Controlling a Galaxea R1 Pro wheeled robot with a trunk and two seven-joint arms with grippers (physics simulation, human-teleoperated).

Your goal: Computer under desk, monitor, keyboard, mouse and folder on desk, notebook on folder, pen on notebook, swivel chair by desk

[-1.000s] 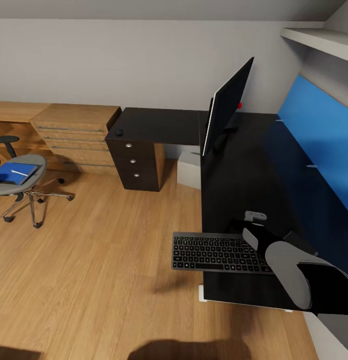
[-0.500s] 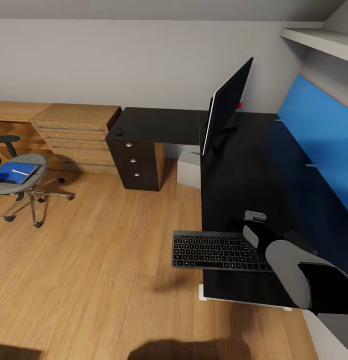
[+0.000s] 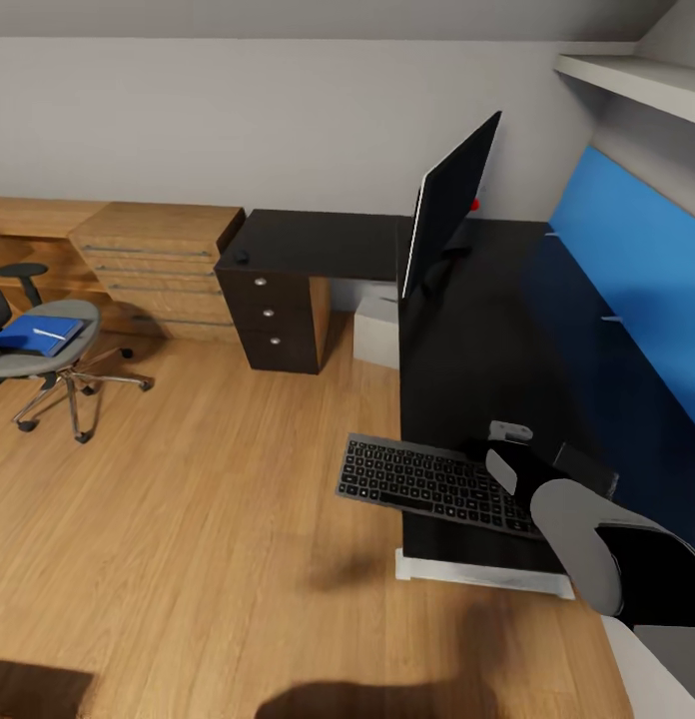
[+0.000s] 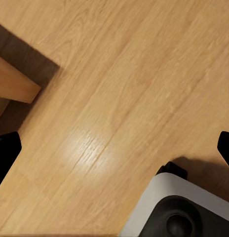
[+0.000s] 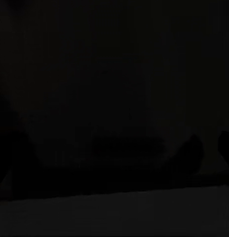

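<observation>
Nearest the camera, the keyboard [image 3: 437, 485] lay at the near end of the black desk [image 3: 487, 340], skewed, with its left end jutting past the desk's edge over the wood floor [image 3: 208, 499]. The right arm [image 3: 587, 539] reached in from the lower right, and the right gripper [image 3: 510, 439] sat at the keyboard's right end; whether its fingers were closed on the keyboard or simply resting there could not be told, and the right wrist view was almost wholly dark.

Further along the desk, the monitor [image 3: 447, 200] stood upright, seen nearly edge-on, with a small red dot at its far lower corner. The mouse [image 3: 243, 257] sat on the desk's far wing, above the dark drawer unit [image 3: 273, 322] with its round silver knobs. The pale computer [image 3: 377, 330] showed under the desk, beside that unit.

Well apart, at the left edge of the head view, the swivel chair [image 3: 48, 359] stood on the floor in front of light wooden cabinets [image 3: 153, 260]. The blue folder [image 3: 33, 335] lay on its seat, with the pen [image 3: 43, 333] a thin pale line on top.

The left gripper [image 4: 114, 148] hung over bare floor in its wrist view, its dark fingertips spread wide at opposite edges of the picture, holding nothing, with part of the robot's base [image 4: 183, 207] below.
</observation>
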